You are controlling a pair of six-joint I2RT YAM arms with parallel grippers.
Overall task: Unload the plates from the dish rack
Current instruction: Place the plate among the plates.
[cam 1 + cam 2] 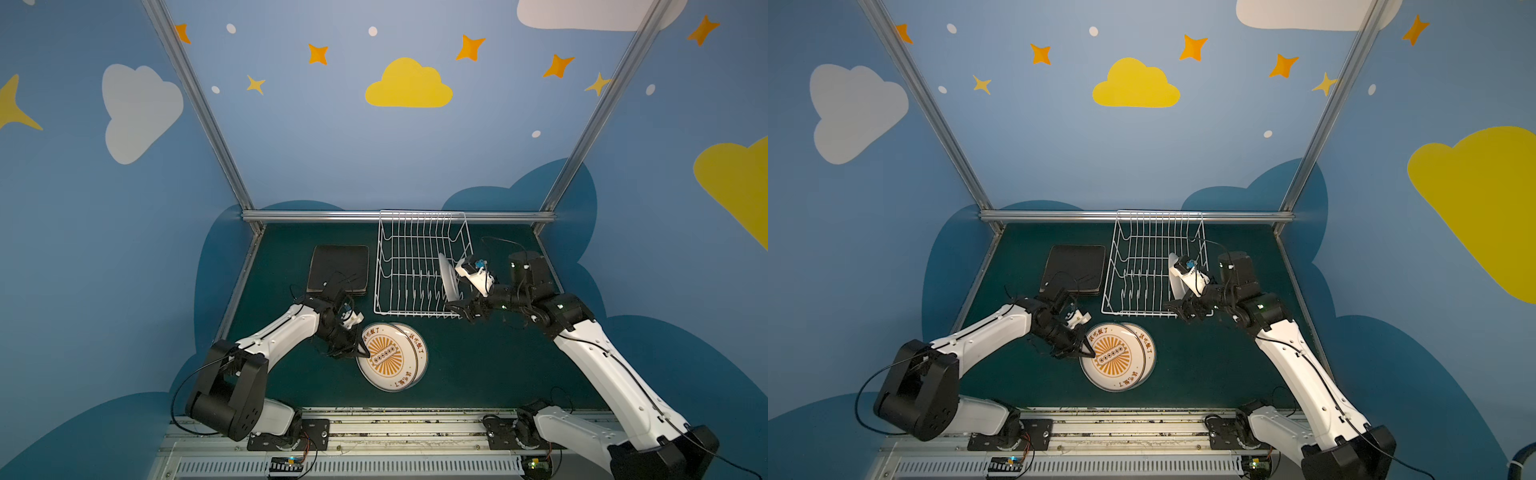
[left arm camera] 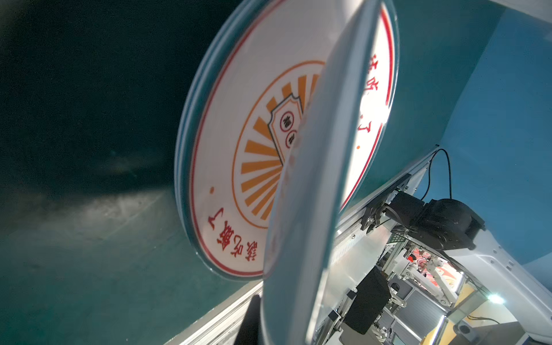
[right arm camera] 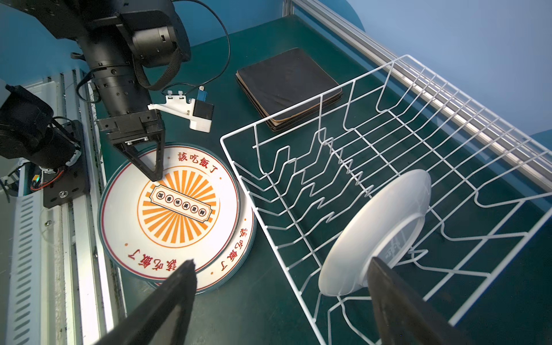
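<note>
Reading the table in a top view as a clock with twelve at the back wall, we find the dish rack [image 1: 415, 266] at about one o'clock. Only one white plate [image 1: 448, 276] stands in it, upright on its edge at the rack's three o'clock side. The dark square plates [image 1: 338, 270] lie stacked at ten o'clock. The round printed plates [image 1: 388, 357] are at six o'clock, the top one held tilted by the left gripper above the one below. The right gripper [image 1: 459, 311] is at the rack's five o'clock corner, its jaws wide apart and the white plate's rim between them. The left gripper [image 1: 363, 353] is at the nine o'clock rim of the top round plate with its fingers close together, holding the rim. We think two things can go wrong. If the left fingers catch the rim on leaving, the top plate can slide off the stack. If the right gripper closes on a wire together with the plate, the light rack can rise with it, or the smooth plate can slip.
</note>
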